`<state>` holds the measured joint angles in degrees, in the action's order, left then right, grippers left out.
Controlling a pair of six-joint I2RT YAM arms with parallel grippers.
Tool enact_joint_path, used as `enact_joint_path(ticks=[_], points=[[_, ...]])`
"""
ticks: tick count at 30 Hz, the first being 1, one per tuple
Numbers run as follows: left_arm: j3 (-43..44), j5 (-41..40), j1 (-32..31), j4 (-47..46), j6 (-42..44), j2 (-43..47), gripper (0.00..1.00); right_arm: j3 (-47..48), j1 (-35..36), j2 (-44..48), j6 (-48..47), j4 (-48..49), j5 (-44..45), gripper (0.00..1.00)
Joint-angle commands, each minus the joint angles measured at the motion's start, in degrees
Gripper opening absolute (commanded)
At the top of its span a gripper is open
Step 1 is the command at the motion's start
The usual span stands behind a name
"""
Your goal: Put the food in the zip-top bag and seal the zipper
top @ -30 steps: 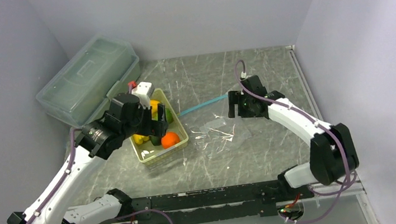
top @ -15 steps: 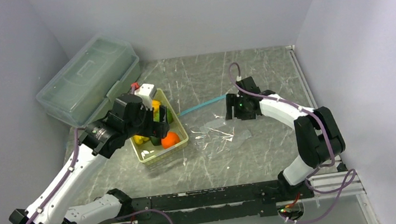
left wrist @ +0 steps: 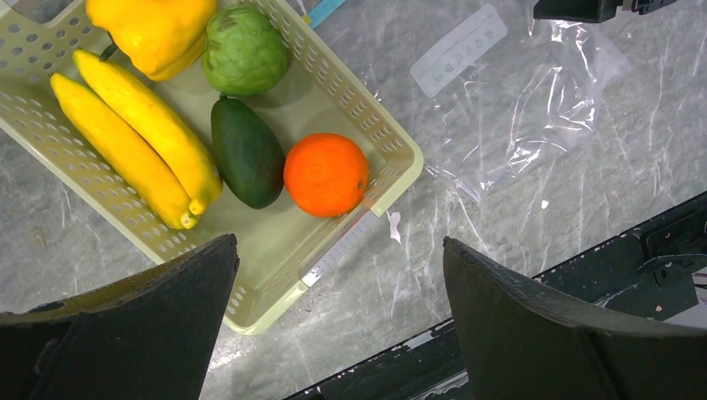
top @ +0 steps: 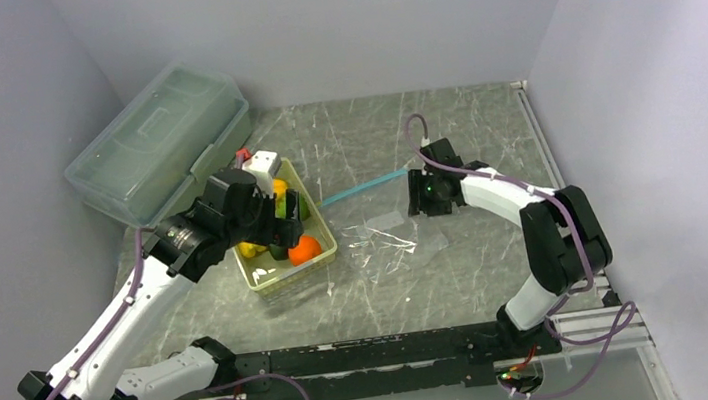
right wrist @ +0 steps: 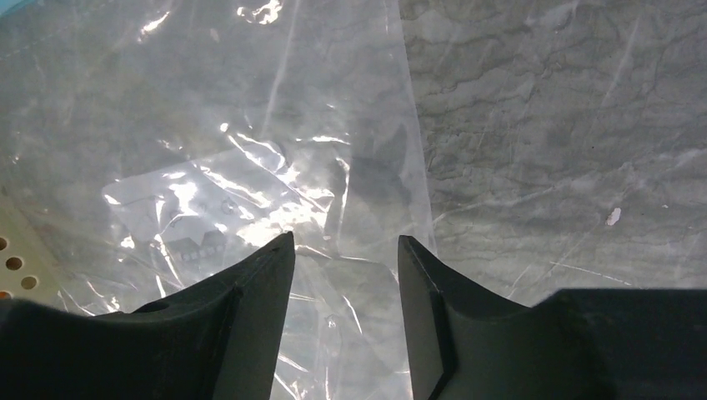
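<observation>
The food lies in a pale perforated basket (left wrist: 371,125): an orange (left wrist: 326,173), a dark green avocado (left wrist: 246,150), two bananas (left wrist: 133,137), a light green round piece (left wrist: 244,50) and a yellow piece (left wrist: 146,29). My left gripper (left wrist: 340,243) hovers wide open above the basket's near corner, holding nothing. The clear zip-top bag (top: 390,241) lies flat on the table right of the basket. Its teal zipper (top: 364,187) runs along the far edge. My right gripper (right wrist: 346,242) is down on the bag's right part, jaws half closed with crinkled plastic (right wrist: 250,167) in the gap.
A large translucent lidded storage box (top: 157,137) stands at the back left against the wall. Walls close in the table on three sides. The black rail (top: 397,351) with the arm bases runs along the near edge.
My right gripper has dropped onto the bag's right part and its jaws have narrowed. The bag now lies flatter. The left arm has hardly moved.
</observation>
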<state>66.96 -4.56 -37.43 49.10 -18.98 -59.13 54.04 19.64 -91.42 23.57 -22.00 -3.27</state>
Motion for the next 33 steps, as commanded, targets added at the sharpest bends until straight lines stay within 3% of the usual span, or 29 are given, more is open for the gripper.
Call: enact_joint_path(ticks=[1, 11, 13, 33], points=[[0.0, -0.2, 0.0, -1.4, -0.1, 0.9, 0.99, 2.1, 0.4, -0.7, -0.8, 1.3, 1.2, 0.49], [-0.7, -0.4, 0.0, -1.3, -0.4, 1.7, 0.99, 2.1, 1.4, -2.1, -1.1, 0.8, 3.2, 0.16], [-0.6, -0.3, 0.0, -1.3, -0.4, 1.7, 0.99, 2.1, 1.5, -1.9, -1.1, 0.7, 3.2, 0.0], [0.2, 4.0, 0.0, -4.0, -2.3, -1.1, 0.99, -0.3, 4.8, 13.7, -1.9, -2.8, 9.8, 0.0]])
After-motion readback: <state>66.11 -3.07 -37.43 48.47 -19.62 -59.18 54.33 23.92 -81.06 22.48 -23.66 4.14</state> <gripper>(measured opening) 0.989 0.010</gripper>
